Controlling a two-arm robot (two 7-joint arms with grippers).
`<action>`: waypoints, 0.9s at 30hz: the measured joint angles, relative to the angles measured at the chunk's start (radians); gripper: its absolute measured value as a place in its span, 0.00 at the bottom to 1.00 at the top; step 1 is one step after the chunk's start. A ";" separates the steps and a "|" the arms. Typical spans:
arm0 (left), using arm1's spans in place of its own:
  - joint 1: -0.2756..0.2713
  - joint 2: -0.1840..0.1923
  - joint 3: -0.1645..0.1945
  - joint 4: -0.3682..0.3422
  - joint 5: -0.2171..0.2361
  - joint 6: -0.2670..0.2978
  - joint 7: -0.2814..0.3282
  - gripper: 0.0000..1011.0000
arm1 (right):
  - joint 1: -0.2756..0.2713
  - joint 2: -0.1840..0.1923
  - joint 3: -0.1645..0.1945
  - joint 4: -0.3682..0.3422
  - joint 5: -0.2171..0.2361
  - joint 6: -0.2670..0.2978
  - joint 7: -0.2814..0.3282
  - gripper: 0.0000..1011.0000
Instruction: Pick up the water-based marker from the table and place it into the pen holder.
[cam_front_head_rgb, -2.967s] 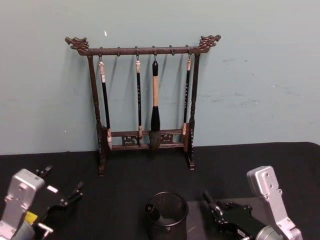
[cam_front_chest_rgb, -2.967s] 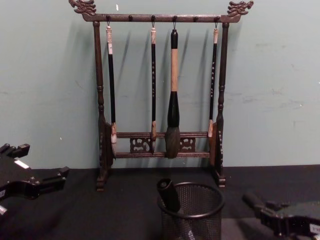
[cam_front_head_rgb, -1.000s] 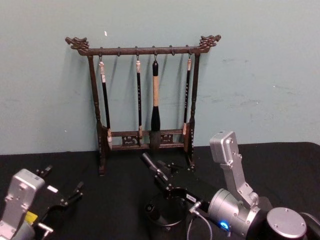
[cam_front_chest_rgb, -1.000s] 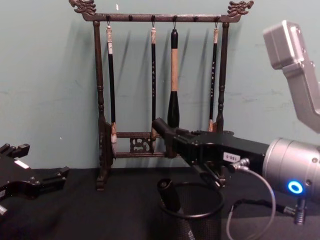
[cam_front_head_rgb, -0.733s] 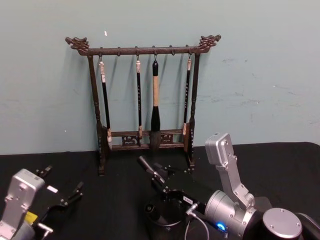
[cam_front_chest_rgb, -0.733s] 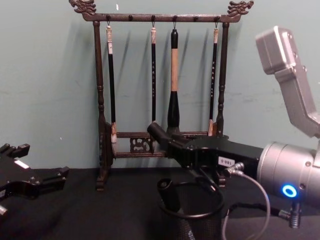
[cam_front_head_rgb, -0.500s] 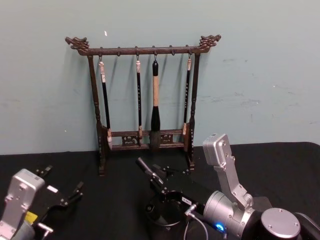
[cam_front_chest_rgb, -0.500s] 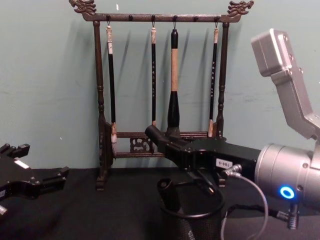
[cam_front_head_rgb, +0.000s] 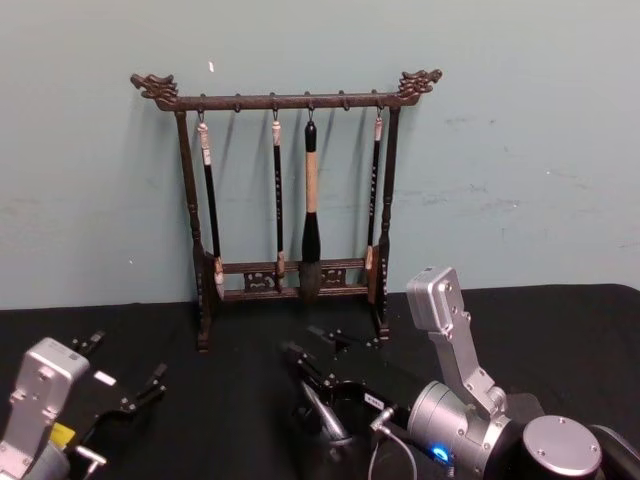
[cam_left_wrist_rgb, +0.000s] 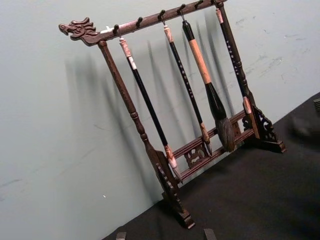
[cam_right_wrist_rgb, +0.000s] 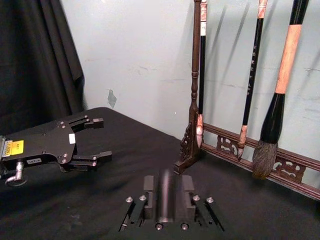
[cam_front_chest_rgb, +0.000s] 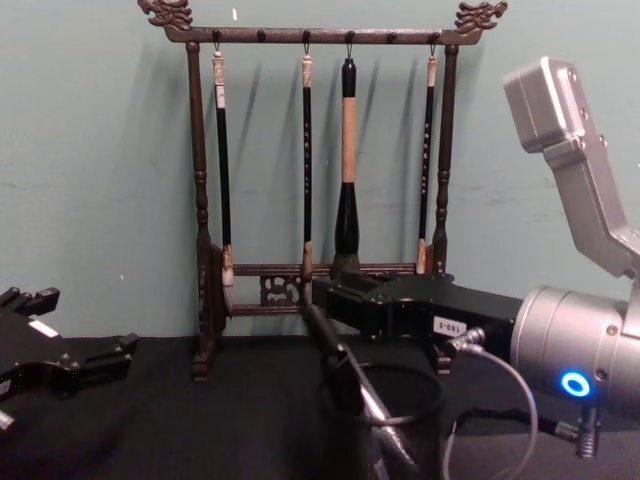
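Just below the right gripper (cam_front_chest_rgb: 325, 292), the marker (cam_front_chest_rgb: 360, 385) leans steeply, its lower end inside the pen holder (cam_front_chest_rgb: 432, 425) and its upper end close under the fingertips. It shows as a blurred streak. The right gripper reaches out level above the holder's rim, with its fingers slightly spread. In the right wrist view the marker is a blur in the gap between them, and neither pad looks pressed against it. Beyond this gripper, well apart from it, stands the brush rack (cam_front_head_rgb: 290, 100) against the wall with four brushes hanging from its top bar. The holder sits on the black worktop (cam_front_head_rgb: 240, 400) directly beneath the gripper and nearer the robot than the rack. Far off to that gripper's left, the left gripper (cam_right_wrist_rgb: 101, 139) rests low over the worktop, fingers apart and holding nothing.
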 joint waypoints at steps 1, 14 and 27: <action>0.000 0.000 0.000 0.000 0.000 0.000 0.000 0.99 | 0.000 0.000 0.000 0.000 0.000 0.000 0.000 0.37; 0.000 0.000 0.000 0.000 0.000 0.000 0.000 0.99 | -0.001 0.000 0.001 -0.001 0.000 0.000 0.000 0.84; 0.000 0.000 0.000 0.000 0.000 0.000 0.000 0.99 | -0.031 0.013 0.015 -0.045 -0.026 -0.002 -0.060 0.99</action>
